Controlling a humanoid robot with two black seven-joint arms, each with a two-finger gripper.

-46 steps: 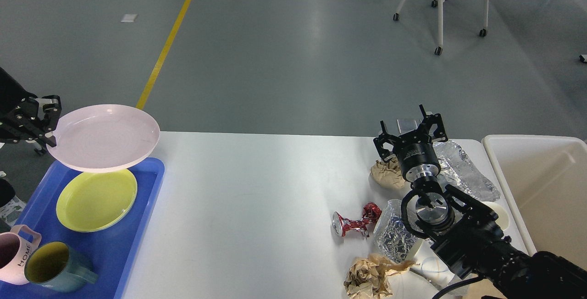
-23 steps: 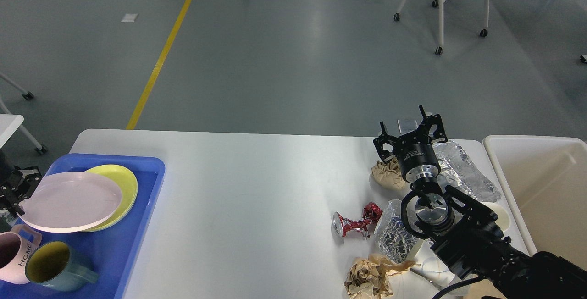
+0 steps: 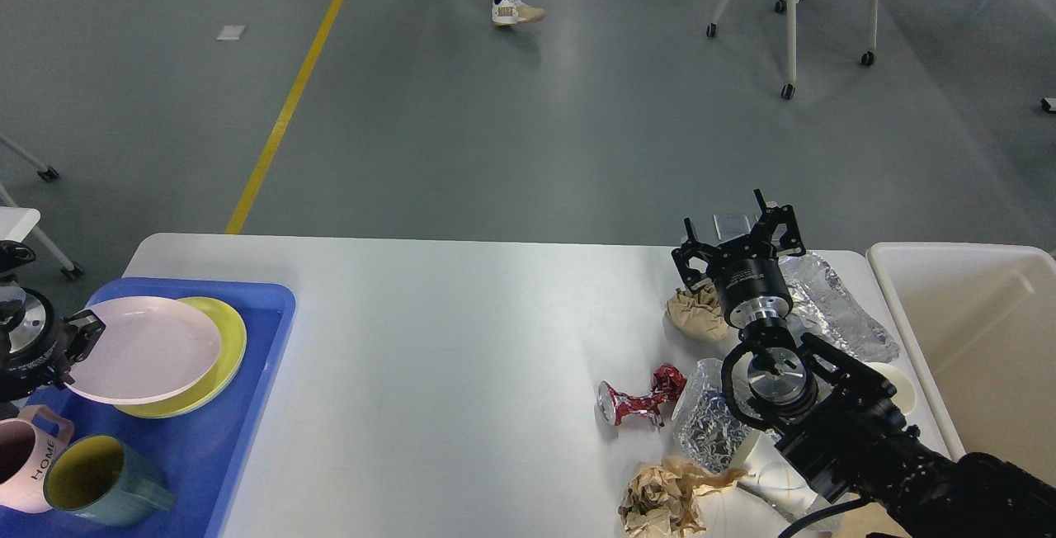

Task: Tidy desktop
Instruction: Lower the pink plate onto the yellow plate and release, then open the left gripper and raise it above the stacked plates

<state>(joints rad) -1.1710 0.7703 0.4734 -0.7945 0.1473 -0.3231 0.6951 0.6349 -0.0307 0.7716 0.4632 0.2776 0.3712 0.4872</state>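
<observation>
**A:** ok so what's on the wide white rounded-corner desktop (image 3: 462,373) right now? It fills most of the lower half of the view, grey floor behind it.

**B:** Left end has a blue plastic tray (image 3: 210,431). In it a pale pink round plate (image 3: 144,350) sits on top of a yellow-green round plate (image 3: 224,338), which only peeks out on the right and bottom. Nearer the camera there's a dark teal mug with a yellow inside (image 3: 99,484) and a pink mug with "HOME" on it (image 3: 25,464), side by side.

**A:** and the left gripper (image 3: 82,338)?

**B:** Right at the pink plate's left rim. Whether it's pinching the rim or let go, I can't tell, it's half cut off by the edge.

**A:** right side?

**B:** Trash pile. Crushed red can (image 3: 639,402), crumpled brown paper ball (image 3: 664,501) at the near edge, another tan paper wad (image 3: 697,311) further back, a crinkled foil sheet (image 3: 833,307), and a clear plastic cup stuffed with foil (image 3: 709,427). The right gripper (image 3: 737,237) hovers above the tan wad with its fingers spread wide, holding nothing.

**A:** bin?

**B:** Cream-white plastic bin (image 3: 957,257) just beside the desktop's right end.
</observation>
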